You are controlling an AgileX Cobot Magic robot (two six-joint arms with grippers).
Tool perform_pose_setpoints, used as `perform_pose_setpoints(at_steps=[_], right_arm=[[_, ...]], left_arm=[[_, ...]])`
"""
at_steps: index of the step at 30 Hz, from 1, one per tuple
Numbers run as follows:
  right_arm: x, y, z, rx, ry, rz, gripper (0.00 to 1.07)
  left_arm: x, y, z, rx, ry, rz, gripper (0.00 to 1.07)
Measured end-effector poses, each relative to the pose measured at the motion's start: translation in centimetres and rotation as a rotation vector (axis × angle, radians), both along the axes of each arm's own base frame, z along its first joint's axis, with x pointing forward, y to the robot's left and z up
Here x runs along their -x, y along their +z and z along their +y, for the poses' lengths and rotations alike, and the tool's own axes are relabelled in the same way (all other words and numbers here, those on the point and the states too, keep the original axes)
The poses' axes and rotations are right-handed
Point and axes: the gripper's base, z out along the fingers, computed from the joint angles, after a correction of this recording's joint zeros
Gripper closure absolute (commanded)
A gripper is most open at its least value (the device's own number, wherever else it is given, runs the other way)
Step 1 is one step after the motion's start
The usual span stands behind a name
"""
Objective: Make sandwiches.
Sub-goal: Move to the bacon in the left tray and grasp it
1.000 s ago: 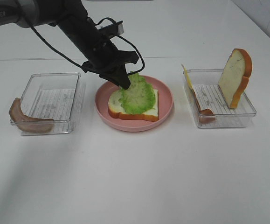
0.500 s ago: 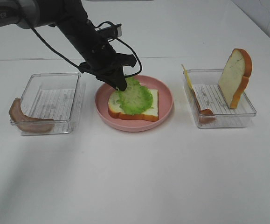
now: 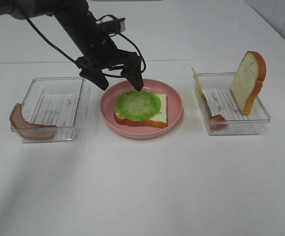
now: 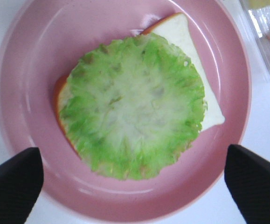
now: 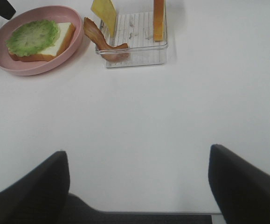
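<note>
**Sandwich build: base and lettuce down, rest unplaced**

Found one white bread slice with orange-brown crust [image 3: 161,109] flat on the round pink plate [image 3: 176,105], with the green lettuce leaf [image 3: 138,104] spread flat on top and covering most of it. Counted that as base plus first filling done. Saw nothing else stacked.

Spotted the remaining parts off the plate:
- yellow cheese square [image 3: 197,81], leaning at the plate-side wall of the right clear plastic rectangular tray [image 3: 260,117]
- brown-pink bacon strip [image 3: 213,116] at that same wall
- second bread slice [image 3: 248,81], propped upright at the tray's far side
- another bacon strip [image 3: 29,128], hung at the outer corner of the left clear plastic tray [image 3: 58,79]

Judged bacon, cheese and top slice as left to place.

Found left gripper [image 3: 122,86] hanging over the plate's back edge, jaws spread wide, nothing between them. In the wrist view, saw both black fingers [image 4: 13,179] flanking the plate and the leaf lying free. Could not settle from the high view whether one fingertip brushed the leaf's edge; looked clear.

Found right gripper [image 5: 137,182] over bare white table [image 5: 139,116], well apart from the tray, jaws likewise apart and empty.
</note>
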Motion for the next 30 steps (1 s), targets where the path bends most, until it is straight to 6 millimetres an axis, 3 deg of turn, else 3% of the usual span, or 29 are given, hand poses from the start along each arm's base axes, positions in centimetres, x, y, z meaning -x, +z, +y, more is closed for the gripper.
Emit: perform_pose_setpoints(at_steps=[2,5,10,13,15,17,18,19,20,22,23,30], right_arm=[[0.0,0.0,0.0,0.0,0.0,0.0,0.29],[0.0,0.0,0.0,0.0,0.0,0.0,0.29],[0.0,0.0,0.0,0.0,0.0,0.0,0.29],[0.0,0.0,0.0,0.0,0.0,0.0,0.29],[0.0,0.0,0.0,0.0,0.0,0.0,0.29],[0.0,0.0,0.0,0.0,0.0,0.0,0.29],[0.0,0.0,0.0,0.0,0.0,0.0,0.29],[0.0,0.0,0.0,0.0,0.0,0.0,0.29],[0.0,0.0,0.0,0.0,0.0,0.0,0.29],[0.0,0.0,0.0,0.0,0.0,0.0,0.29],[0.0,0.0,0.0,0.0,0.0,0.0,0.29],[0.0,0.0,0.0,0.0,0.0,0.0,0.29]], left_arm=[[0.7,3.0,1.3,-0.1,0.029,-0.019,0.04],[0.9,3.8,1.6,-0.128,0.046,-0.035,0.04],[1.7,7.7,3.5,-0.234,0.119,-0.131,0.04],[2.0,8.0,3.7,-0.24,0.118,-0.135,0.04],[3.6,9.9,5.2,-0.249,0.129,-0.142,0.04],[3.9,10.1,5.8,-0.252,0.138,-0.138,0.04],[4.6,10.5,7.6,-0.264,0.167,-0.12,0.04],[4.6,10.5,7.6,-0.264,0.167,-0.12,0.04],[5.1,10.3,9.5,-0.284,0.199,-0.094,0.04],[5.4,10.5,10.3,-0.292,0.213,-0.091,0.04],[5.9,10.2,12.1,-0.323,0.241,-0.069,0.04],[6.9,8.6,15.3,-0.378,0.291,0.008,0.04]])
